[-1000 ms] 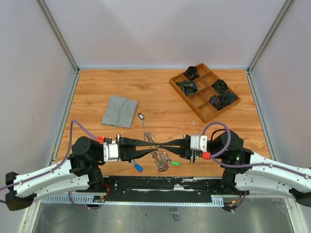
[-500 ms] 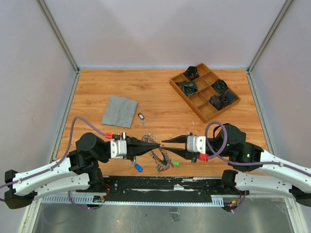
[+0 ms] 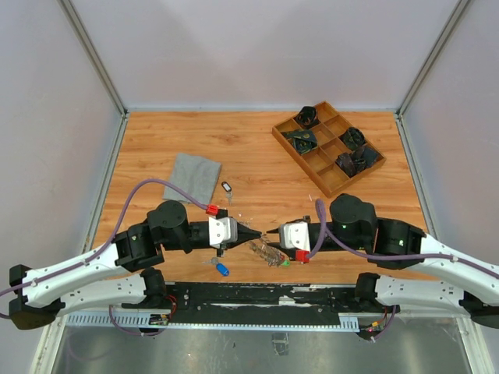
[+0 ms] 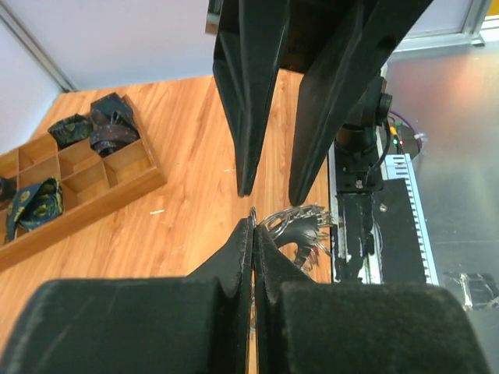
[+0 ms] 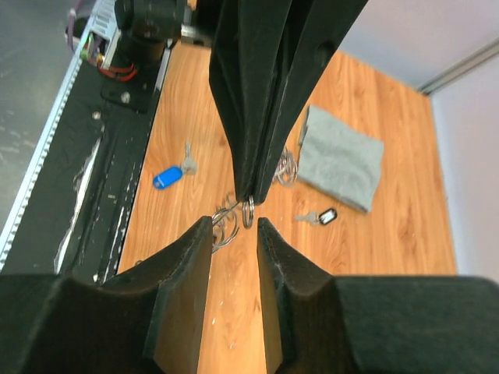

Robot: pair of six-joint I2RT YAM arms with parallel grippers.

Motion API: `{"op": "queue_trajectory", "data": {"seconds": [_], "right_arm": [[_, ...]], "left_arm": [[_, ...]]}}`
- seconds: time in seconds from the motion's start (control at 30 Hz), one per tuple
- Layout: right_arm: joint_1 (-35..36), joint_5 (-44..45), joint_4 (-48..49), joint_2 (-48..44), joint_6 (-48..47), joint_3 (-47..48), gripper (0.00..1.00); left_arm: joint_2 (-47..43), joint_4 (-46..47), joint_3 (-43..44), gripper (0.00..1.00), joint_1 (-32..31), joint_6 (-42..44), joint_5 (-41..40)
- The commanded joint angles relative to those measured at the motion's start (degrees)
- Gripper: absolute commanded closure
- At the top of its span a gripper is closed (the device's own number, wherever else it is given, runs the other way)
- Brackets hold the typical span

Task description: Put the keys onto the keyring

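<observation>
I see left gripper [image 5: 249,195] clenched on keyring [image 5: 248,212] wire, tip pointing right. Right gripper [image 5: 235,227] released, jaws straddling that tip head-on; keys [image 3: 270,252] bunched just near-side.

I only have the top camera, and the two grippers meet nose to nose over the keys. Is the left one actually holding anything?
Observer: Yes. In the left wrist view, the left gripper is shut, with the wire of the keyring pinched at its tips.
Operator: Is the right one on the ring too?
Observer: No. In the right wrist view, the right gripper is open. Its fingers are apart with nothing between them.
Operator: Is the ring lined up with that gap?
Observer: Nearly. In the right wrist view, the pinched part of the keyring hangs just ahead of the gap, a little off centre.
</observation>
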Motion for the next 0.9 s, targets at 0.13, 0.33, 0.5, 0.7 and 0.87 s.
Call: {"op": "queue_trajectory", "data": {"seconds": [0.13,0.33,0.5,0.7,0.87], "right_arm": [[0.6,7.4,-2.5,2.5,0.7,0.9,0.69],[0.6,7.7,-0.5,2.8,0.9,0.5,0.69],[0.6,4.2,-0.7,3.6,1.7,0.8,0.73],[0.6,1.7,-0.6,4.3,2.8,0.7,0.75],[0.6,1.1,-0.1,5.1,2.9,0.9,0.78]], "left_arm": [[0.3,-1.2,3.3,1.0,0.0,1.1,0.6],[0.4,-1.5,3.3,1.0,0.0,1.2,1.1],[0.5,-1.2,3.2,1.0,0.0,1.3,1.1],[0.3,-1.3,3.2,0.99,0.1,1.3,1.0],[0.3,-1.4,3.2,1.0,0.1,1.4,1.1]]}}
